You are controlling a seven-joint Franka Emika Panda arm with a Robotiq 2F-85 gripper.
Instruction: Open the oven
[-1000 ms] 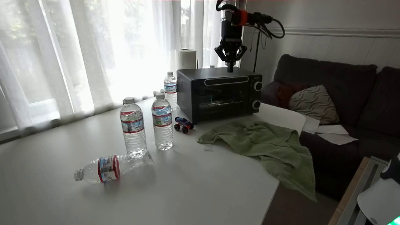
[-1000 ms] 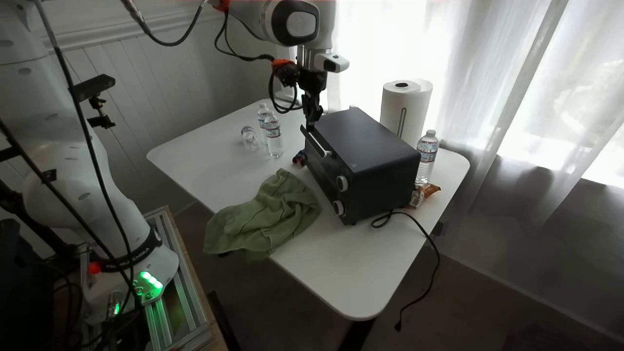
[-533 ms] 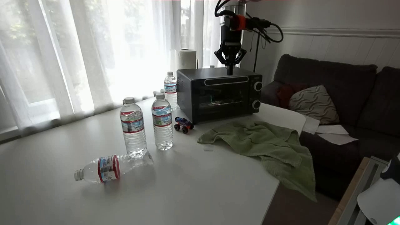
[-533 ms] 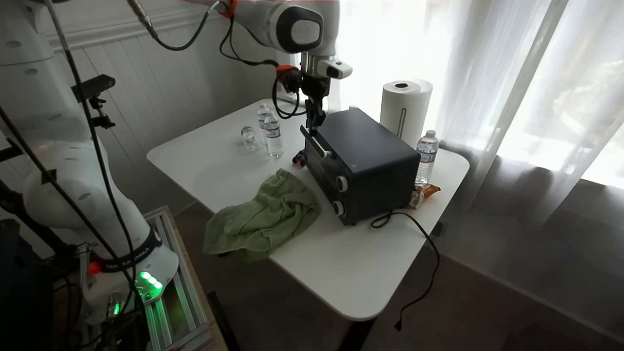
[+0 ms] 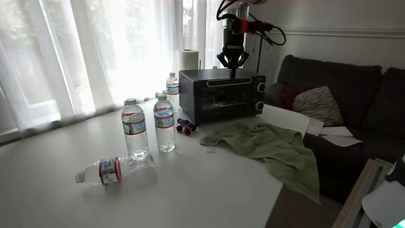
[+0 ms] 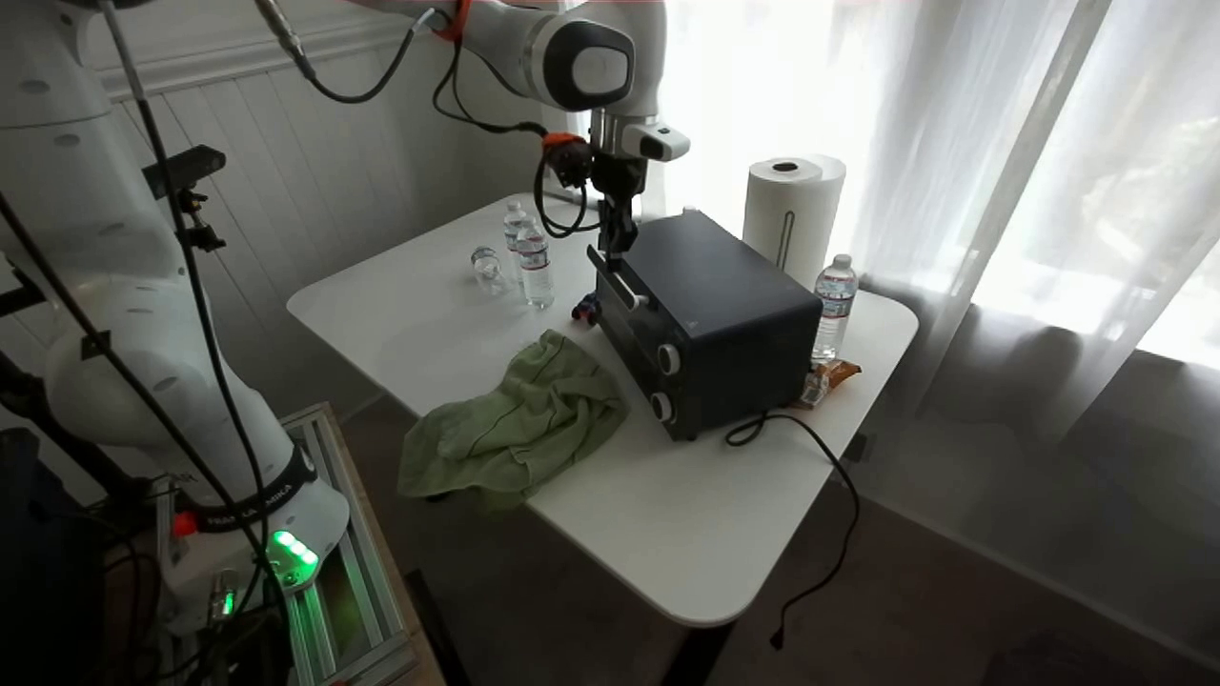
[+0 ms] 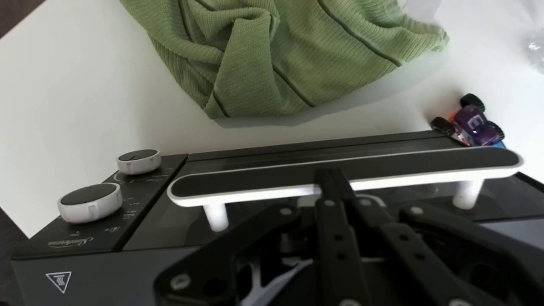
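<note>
Because its glass door point(image 5: 223, 103) is up and shut, the oven point(image 5: 221, 93) is not open yet. It sits on the white table point(image 5: 202, 190), right of the middle and a bit high in an exterior view. Its handle point(image 7: 382, 167) is a long bar across the top of the door. In the wrist view the bar runs almost flat from left to right, with the right end a bit higher.

The gripper point(image 7: 334, 175) stands at the bottom of that view, and its tips cross the bar near its middle. I think the next move turns on this: the tips should be in the gap between bar and door, then pull out and down. I can't tell if they are in the gap, touching the bar or just over it. The two fingers point(image 7: 328, 229) are close together, side by side, with nothing seen between them.

In both exterior views the gripper points straight down. The arm point(image 6: 586, 62) reaches in from the upper left of an exterior view and bends down at the top middle.

A green towel point(image 7: 272, 63) lies just in front, at the top of the wrist view; it might get in the door's way.
</note>
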